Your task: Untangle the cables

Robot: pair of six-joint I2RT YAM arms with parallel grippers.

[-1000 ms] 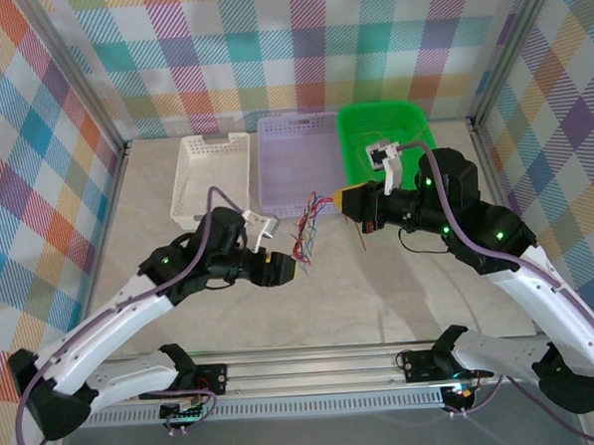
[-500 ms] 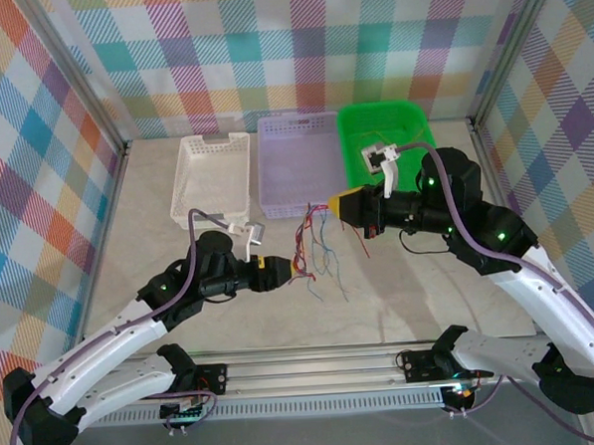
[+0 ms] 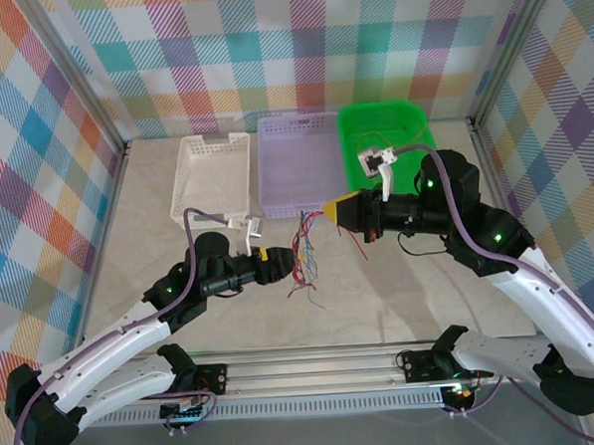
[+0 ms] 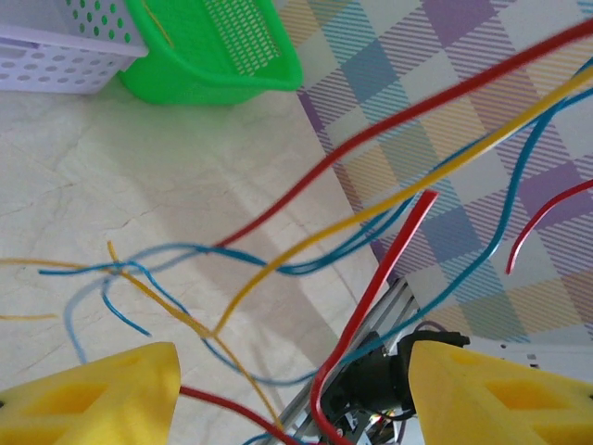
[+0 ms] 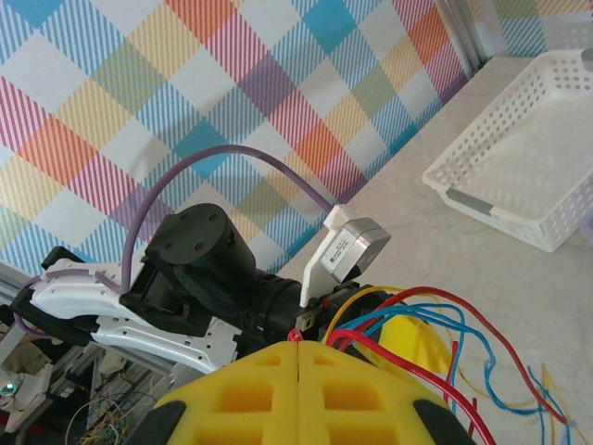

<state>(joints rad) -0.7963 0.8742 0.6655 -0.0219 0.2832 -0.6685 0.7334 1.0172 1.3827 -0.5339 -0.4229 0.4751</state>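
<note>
cables (image 3: 300, 250) pinched in right fingers (image 5: 250, 389), left fingers (image 4: 93, 394) apart

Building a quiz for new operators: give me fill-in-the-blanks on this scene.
1. The right hand is ___ on the cables.
2. The left hand stands ___, with cables running through it.
3. The rightmost basket is ___.
Missing words: shut; open; green.

Ahead of the left gripper (image 4: 295, 371), the cables (image 4: 380, 278) run off the right edge, so their far ends are unseen. Its yellow fingers (image 4: 102, 389) are cropped below. At the right gripper (image 5: 296, 357), the strand ends disappear between the closed pads (image 5: 361, 389). From above, which strand crosses which is too fine to tell.
</note>
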